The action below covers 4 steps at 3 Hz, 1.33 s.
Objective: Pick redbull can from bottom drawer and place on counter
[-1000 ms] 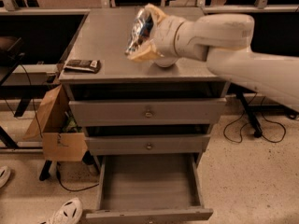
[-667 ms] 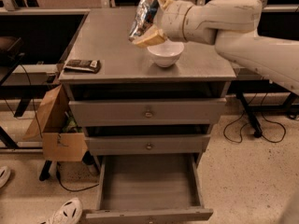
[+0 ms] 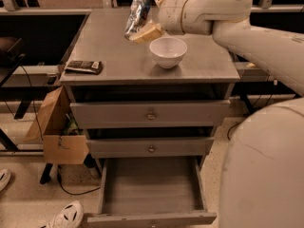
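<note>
My gripper (image 3: pixel 145 14) is shut on the redbull can (image 3: pixel 137 13), a slim silver and blue can held tilted in the air above the counter (image 3: pixel 109 46), just left of and behind the white bowl (image 3: pixel 167 52). The bottom drawer (image 3: pixel 151 189) is pulled out, and nothing shows inside its tray. My arm reaches in from the right across the top of the view.
A flat dark packet (image 3: pixel 84 67) lies near the counter's front left edge. The two upper drawers (image 3: pixel 150 114) are shut. A cardboard box (image 3: pixel 57 132) hangs at the cabinet's left side. A shoe (image 3: pixel 66 216) is on the floor at lower left.
My gripper has carried the can up and toward the back of the counter, uncovering the white bowl that it hid before.
</note>
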Motion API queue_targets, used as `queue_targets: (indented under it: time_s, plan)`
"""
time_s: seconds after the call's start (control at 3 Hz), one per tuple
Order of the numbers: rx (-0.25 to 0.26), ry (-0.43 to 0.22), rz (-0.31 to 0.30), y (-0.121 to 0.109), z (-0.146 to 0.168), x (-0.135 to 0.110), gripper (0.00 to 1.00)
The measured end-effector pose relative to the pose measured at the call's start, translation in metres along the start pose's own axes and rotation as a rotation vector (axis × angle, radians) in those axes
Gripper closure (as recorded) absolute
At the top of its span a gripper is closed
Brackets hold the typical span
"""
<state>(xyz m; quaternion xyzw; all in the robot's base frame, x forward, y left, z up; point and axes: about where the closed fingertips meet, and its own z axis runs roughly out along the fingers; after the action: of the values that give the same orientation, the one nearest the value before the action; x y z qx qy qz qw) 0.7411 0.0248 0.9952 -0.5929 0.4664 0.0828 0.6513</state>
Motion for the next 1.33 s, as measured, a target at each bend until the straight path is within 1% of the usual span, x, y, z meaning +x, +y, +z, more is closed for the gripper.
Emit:
queue_targets:
  time_s: [0.33, 0.67, 1.0, 1.33]
  plan:
    - [-0.045, -0.033, 0.053, 0.012, 0.026, 0.025, 0.85]
    - [-0.072, -0.028, 0.122, 0.025, 0.042, 0.057, 0.62]
    - [-0.093, -0.006, 0.17, 0.033, 0.048, 0.077, 0.38]
    - [-0.089, 0.01, 0.183, 0.036, 0.043, 0.082, 0.15]
